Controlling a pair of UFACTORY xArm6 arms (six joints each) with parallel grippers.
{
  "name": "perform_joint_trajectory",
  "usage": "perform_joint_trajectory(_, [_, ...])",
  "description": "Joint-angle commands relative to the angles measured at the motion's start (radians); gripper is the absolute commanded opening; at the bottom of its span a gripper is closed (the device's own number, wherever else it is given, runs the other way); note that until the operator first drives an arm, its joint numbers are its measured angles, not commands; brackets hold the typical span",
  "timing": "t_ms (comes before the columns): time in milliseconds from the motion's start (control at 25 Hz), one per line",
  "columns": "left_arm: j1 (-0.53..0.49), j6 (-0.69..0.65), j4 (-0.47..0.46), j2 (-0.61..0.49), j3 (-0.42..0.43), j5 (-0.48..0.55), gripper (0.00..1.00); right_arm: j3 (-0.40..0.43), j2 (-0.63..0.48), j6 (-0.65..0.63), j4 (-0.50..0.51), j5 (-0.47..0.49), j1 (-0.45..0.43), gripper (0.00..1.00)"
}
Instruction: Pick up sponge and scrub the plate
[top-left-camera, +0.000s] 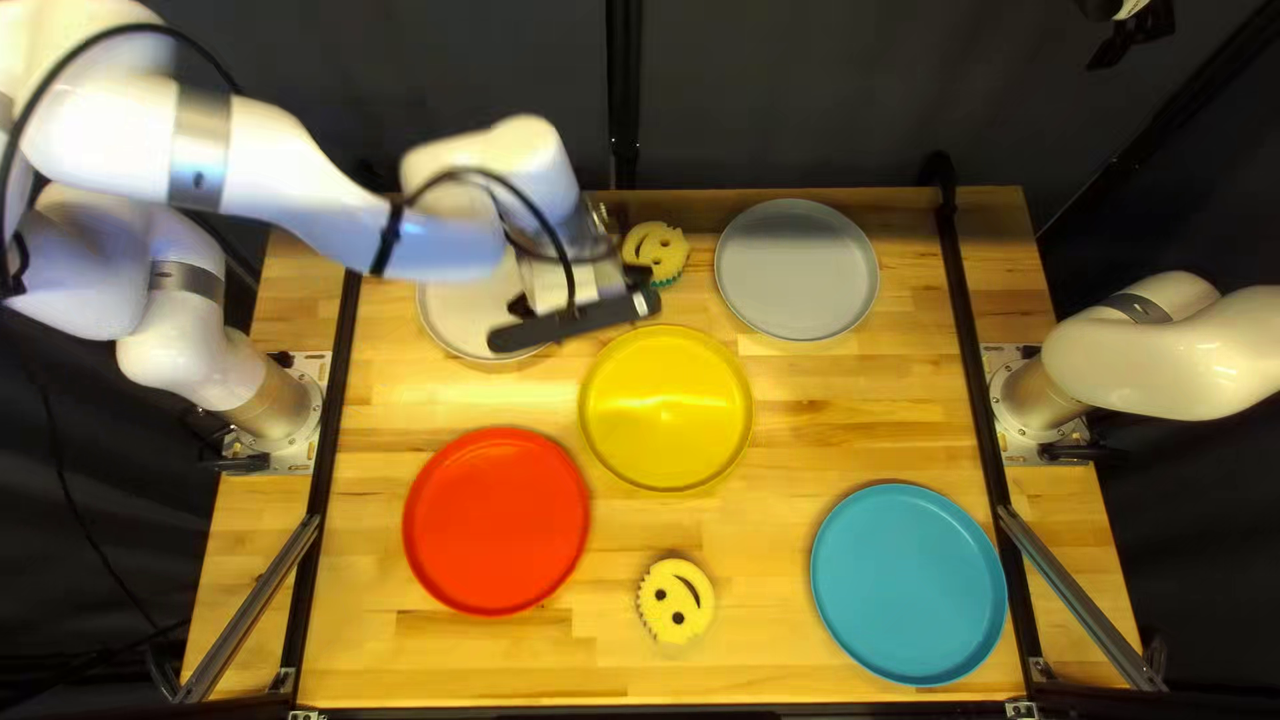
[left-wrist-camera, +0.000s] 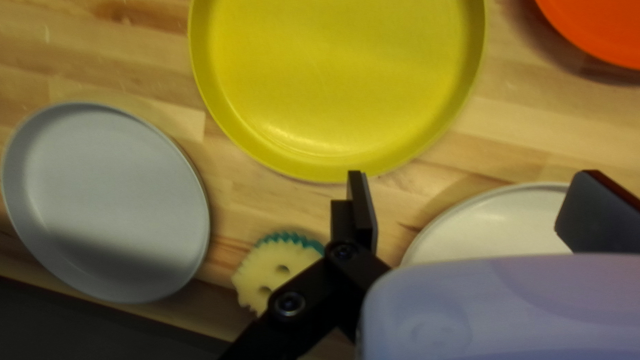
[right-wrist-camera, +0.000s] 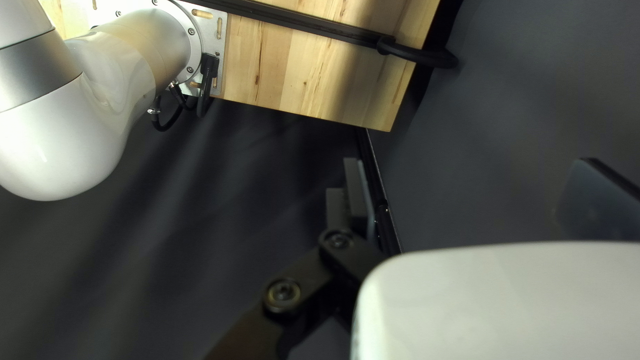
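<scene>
In the top left view my left gripper [top-left-camera: 576, 287] hangs over the white plate [top-left-camera: 454, 320]. A yellow smiley sponge [top-left-camera: 656, 251] with a teal underside lies between that plate and the grey one; a second smiley sponge [top-left-camera: 675, 600] rests near the table's front edge. The left wrist view has my left gripper [left-wrist-camera: 475, 203] open above the white plate [left-wrist-camera: 493, 223], and the sponge [left-wrist-camera: 267, 280] outside its fingers, partly covered by a finger link. My right gripper [top-left-camera: 1131, 38] is at the top right corner of the top left view. The right wrist view shows this gripper [right-wrist-camera: 477, 197] open, holding nothing.
A yellow plate [top-left-camera: 667, 407] lies mid-table, the red plate [top-left-camera: 496, 520] in front of it to the left. At the right are the grey plate [top-left-camera: 796, 270] and, nearer the front, the blue plate [top-left-camera: 908, 583]. Black rails [top-left-camera: 974, 347] run along the table's sides.
</scene>
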Motion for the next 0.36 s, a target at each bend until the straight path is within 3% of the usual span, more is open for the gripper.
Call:
perform_joint_trajectory(40, [0.173, 0.048, 0.036, -0.116, -0.052, 0.197, 1.00, 0.000, 0.000, 0.000, 0.000, 0.000, 0.000, 1.00])
perform_joint_trajectory(200, [0.315, 0.083, 0.047, -0.221, -0.081, 0.347, 1.00, 0.000, 0.000, 0.000, 0.000, 0.000, 0.000, 1.00])
perform_joint_trajectory(360, [0.318, 0.080, 0.046, -0.233, -0.080, 0.357, 1.00, 0.000, 0.000, 0.000, 0.000, 0.000, 0.000, 1.00])
